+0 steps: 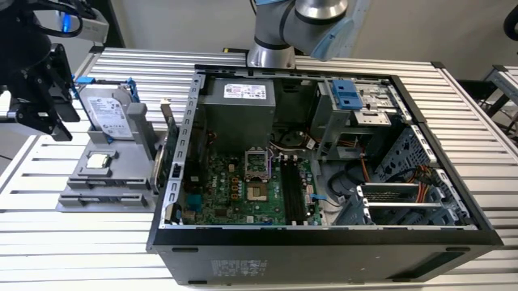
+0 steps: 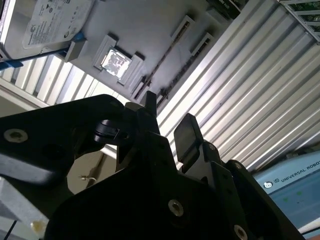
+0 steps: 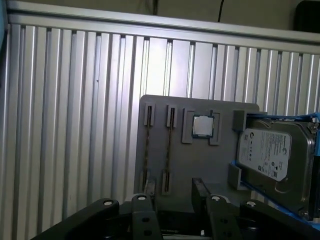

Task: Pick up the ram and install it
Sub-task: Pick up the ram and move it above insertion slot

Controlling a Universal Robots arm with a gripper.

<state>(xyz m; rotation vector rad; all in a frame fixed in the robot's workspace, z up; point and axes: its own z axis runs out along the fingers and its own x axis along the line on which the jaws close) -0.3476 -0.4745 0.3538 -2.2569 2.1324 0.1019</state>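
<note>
End effector (image 3: 172, 200), jaws apart and empty, hovers over the ram (image 3: 170, 150) edgewise in its tray (image 3: 210, 162); squaring to its length advised.

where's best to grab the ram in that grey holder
Likely mid-length on the ram, pinching its thin upper edge from above: it stands on edge in the grey holder, both ends seated in brackets, leaving only the middle span free.

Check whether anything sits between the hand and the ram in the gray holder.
Nothing visible does. In the first wrist view the open hand faces the ram, standing on edge in its gray holder, with only open space between.
</note>
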